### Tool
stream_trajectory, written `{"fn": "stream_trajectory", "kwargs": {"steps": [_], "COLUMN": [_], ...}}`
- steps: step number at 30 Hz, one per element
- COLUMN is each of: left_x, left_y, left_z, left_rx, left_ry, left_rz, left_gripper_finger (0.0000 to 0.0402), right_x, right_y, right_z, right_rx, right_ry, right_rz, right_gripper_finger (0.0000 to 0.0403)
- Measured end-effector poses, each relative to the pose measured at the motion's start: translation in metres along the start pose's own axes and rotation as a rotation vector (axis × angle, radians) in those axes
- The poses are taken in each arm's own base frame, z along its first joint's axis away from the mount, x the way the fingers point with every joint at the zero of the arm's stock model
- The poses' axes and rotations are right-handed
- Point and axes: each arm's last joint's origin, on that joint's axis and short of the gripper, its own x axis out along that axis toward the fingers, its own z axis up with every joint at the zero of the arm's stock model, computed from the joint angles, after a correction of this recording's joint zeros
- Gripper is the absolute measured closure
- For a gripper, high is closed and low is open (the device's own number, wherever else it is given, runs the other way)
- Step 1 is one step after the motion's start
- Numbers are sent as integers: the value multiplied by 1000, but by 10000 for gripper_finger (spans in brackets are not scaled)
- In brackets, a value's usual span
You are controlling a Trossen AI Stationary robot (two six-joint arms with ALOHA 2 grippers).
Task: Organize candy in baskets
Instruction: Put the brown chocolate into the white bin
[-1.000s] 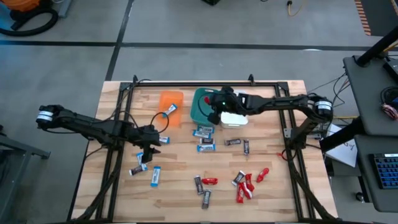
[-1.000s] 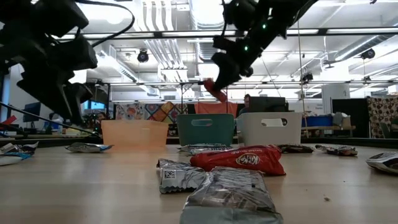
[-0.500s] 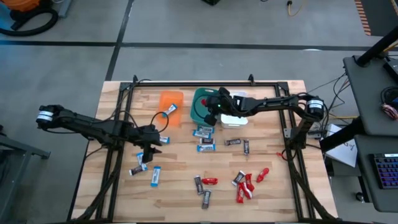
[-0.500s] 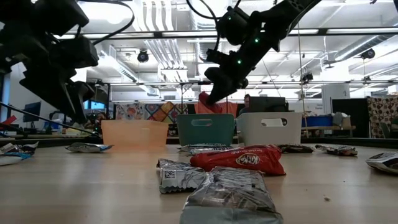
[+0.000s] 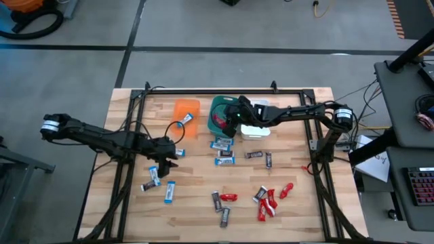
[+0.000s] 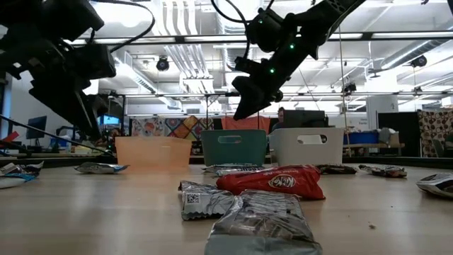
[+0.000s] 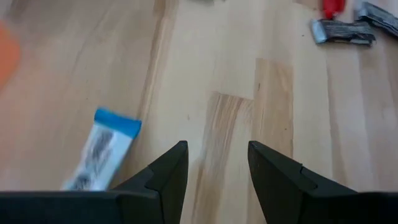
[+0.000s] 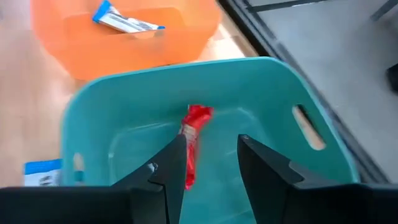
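Note:
My right gripper (image 8: 211, 165) hangs open over the teal basket (image 5: 218, 115), and a red candy (image 8: 194, 134) lies inside the basket just past its fingers. The orange basket (image 5: 186, 108) stands left of the teal one and holds a blue-and-white candy (image 8: 127, 22). The white basket (image 5: 256, 129) stands to the right, mostly under my right arm. My left gripper (image 5: 165, 165) hovers open above the table's left part, beside a blue-and-white candy (image 7: 102, 152) lying flat on the wood.
Loose candy lies across the table: blue-and-white bars (image 5: 224, 152) near the baskets and more (image 5: 160, 188) at the left, dark ones (image 5: 261, 157) in the middle, and red and dark ones (image 5: 268, 201) toward the near edge. Bare wood shows at the far left and right.
My right gripper has moved a little toward the table's left and down over the teal basket, then let go of the red candy, which has dropped into that basket.

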Motion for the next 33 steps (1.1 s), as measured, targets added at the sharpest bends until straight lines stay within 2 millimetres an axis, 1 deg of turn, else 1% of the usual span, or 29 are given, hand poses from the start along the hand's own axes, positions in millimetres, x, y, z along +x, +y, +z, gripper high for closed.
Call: {"fn": "stream_trajectory", "kwargs": {"steps": [3,5,7,11,13,17,21,25,28,33], "left_x": [-4,-5,-8,-17,-22,-27,-26,-20,-15,-6], "left_y": [-3,-9,-20,-46,-59,-83,-98,-107,-108,-106], "left_z": [0,-5,-12,-17,-17,-15,-21,-36,-47,-60], "left_rx": [-208,-357,-412,-380,-366,-283,-142,-51,-43,-39], "left_ry": [86,197,316,465,510,519,506,518,548,581], "left_rz": [-13,-32,-61,-45,-33,21,127,180,226,295], "left_gripper_finger": [251,251,252,257,258,258,258,257,257,256], "right_x": [-4,-9,-13,-22,-25,-27,-28,-30,-32,-33], "right_y": [3,5,9,14,17,19,22,28,33,39], "right_z": [2,2,2,4,6,7,7,6,5,5], "right_rx": [27,33,24,7,-5,-21,-28,-45,-69,-87], "right_ry": [-3,7,16,8,-2,-14,-15,-9,-10,-13], "right_rz": [69,93,105,122,128,136,141,155,167,179], "right_gripper_finger": [268,268,267,266,266,266,266,266,266,266]}}
